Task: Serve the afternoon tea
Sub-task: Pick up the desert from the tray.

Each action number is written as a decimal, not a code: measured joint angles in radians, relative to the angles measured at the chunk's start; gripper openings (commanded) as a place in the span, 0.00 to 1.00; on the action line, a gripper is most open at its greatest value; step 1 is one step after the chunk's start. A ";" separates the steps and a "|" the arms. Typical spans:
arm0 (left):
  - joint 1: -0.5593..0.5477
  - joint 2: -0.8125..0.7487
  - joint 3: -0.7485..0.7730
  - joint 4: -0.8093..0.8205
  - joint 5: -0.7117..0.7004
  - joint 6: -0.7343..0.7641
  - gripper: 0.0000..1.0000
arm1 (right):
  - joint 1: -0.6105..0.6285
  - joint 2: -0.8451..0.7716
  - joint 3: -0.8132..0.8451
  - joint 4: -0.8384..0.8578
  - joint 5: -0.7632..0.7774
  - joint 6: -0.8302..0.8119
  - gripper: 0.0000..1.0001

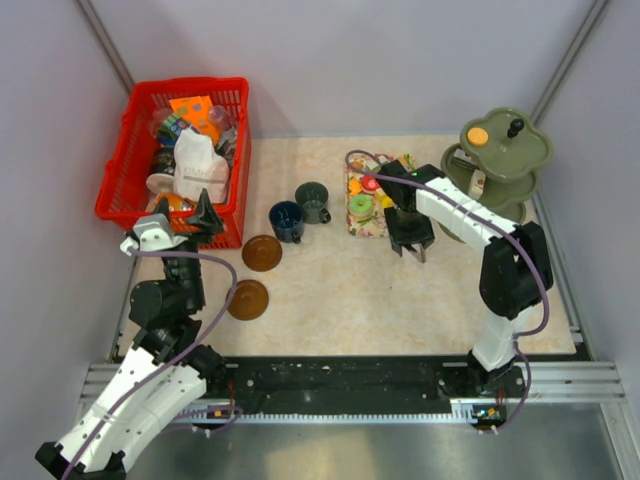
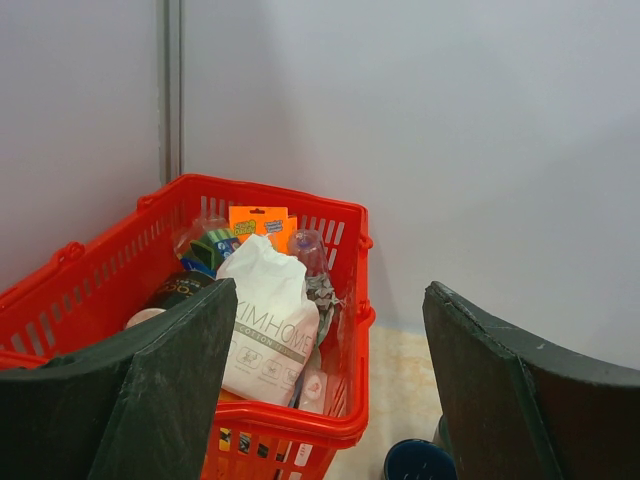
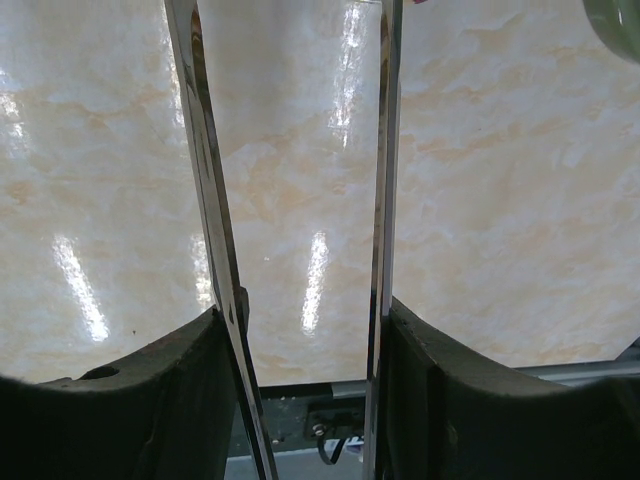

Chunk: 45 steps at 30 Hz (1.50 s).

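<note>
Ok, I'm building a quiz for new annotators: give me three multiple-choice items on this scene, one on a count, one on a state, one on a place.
1. How many round brown saucers are in view? A one B two C four
2. What does the right gripper hold? A nothing B thin metal tongs C a saucer
3. Where is the round orange toy pastry? A on a saucer B in the right gripper C on the top tier of the olive-green three-tier stand
Key: 1 B, two separate discs show; 2 B, steel blades show in its grip; 3 C, it rests on the uppermost tray.
</note>
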<state>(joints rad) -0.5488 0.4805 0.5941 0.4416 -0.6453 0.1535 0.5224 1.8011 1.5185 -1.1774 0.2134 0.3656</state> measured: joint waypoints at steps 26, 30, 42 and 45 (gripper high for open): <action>0.000 0.000 0.000 0.000 0.000 0.000 0.80 | -0.009 0.020 -0.025 0.001 0.008 -0.007 0.34; 0.000 0.000 0.000 0.000 0.000 0.000 0.80 | -0.009 0.018 0.001 -0.023 0.015 -0.008 0.34; 0.000 0.000 0.000 0.000 0.000 0.003 0.80 | -0.011 -0.050 0.107 -0.069 0.051 -0.016 0.34; 0.000 0.000 0.000 0.000 0.000 0.003 0.80 | -0.011 -0.050 0.107 -0.077 0.056 -0.016 0.34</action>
<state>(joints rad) -0.5488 0.4805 0.5941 0.4419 -0.6453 0.1566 0.5117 1.7508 1.6257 -1.2541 0.2699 0.3496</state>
